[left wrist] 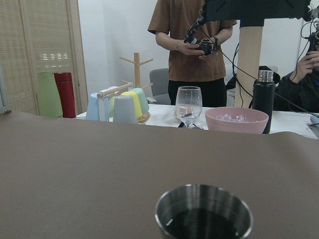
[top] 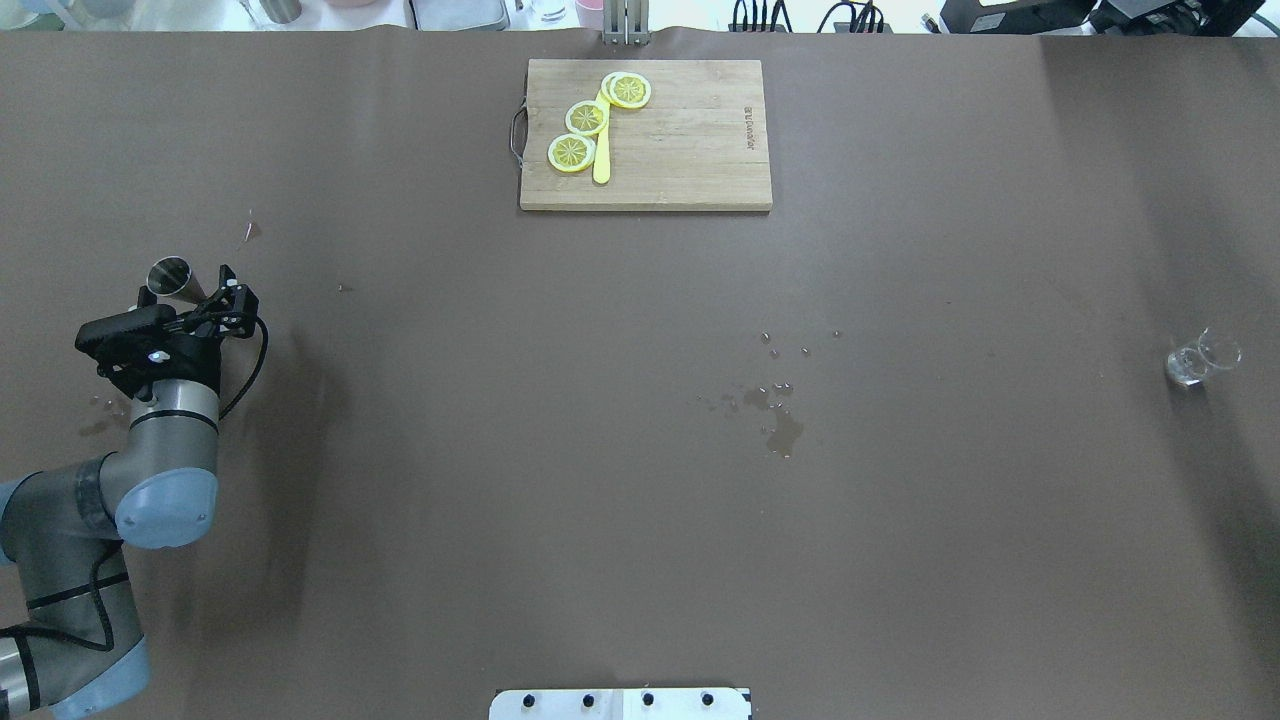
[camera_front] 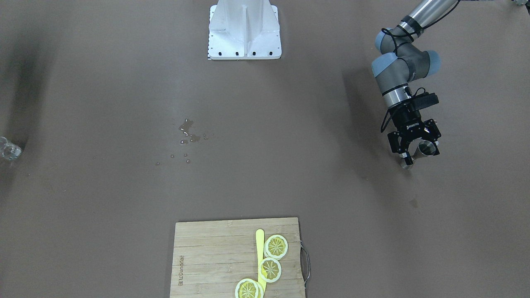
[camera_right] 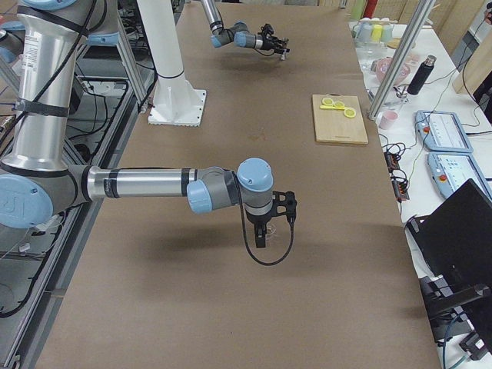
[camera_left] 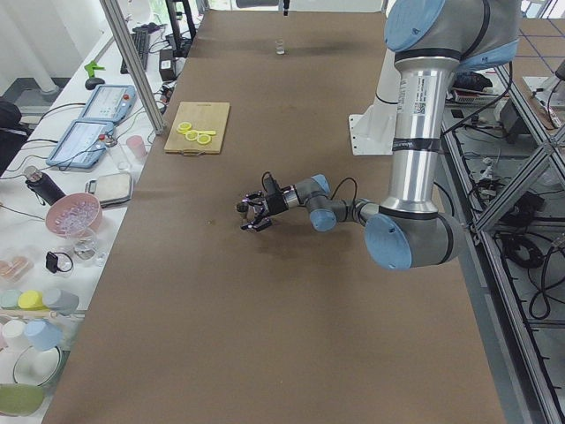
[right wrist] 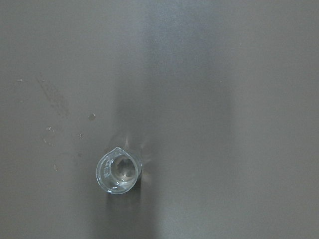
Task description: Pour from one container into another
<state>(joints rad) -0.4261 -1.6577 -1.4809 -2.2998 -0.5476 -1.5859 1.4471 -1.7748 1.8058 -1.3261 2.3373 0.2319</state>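
Observation:
The steel jigger (camera_front: 426, 148) stands upright on the brown table at the robot's far left, also seen as the jigger (top: 170, 276). My left gripper (camera_front: 417, 154) lies low and level over the table, its fingers spread on either side of the jigger, open. In the left wrist view the jigger's rim (left wrist: 203, 213) fills the bottom centre, with dark liquid inside. The clear glass (top: 1195, 360) stands alone at the far right, and shows from straight above as the glass (right wrist: 117, 172). My right gripper (camera_right: 263, 235) hangs pointing down over it. It is open.
A wooden cutting board (top: 690, 150) with three lemon slices (top: 587, 117) and a yellow knife lies at the table's far edge. Spilled water drops (top: 782, 425) mark the middle. The white robot base (camera_front: 244, 33) stands on the robot's side. Cups and bowls sit beyond the left end.

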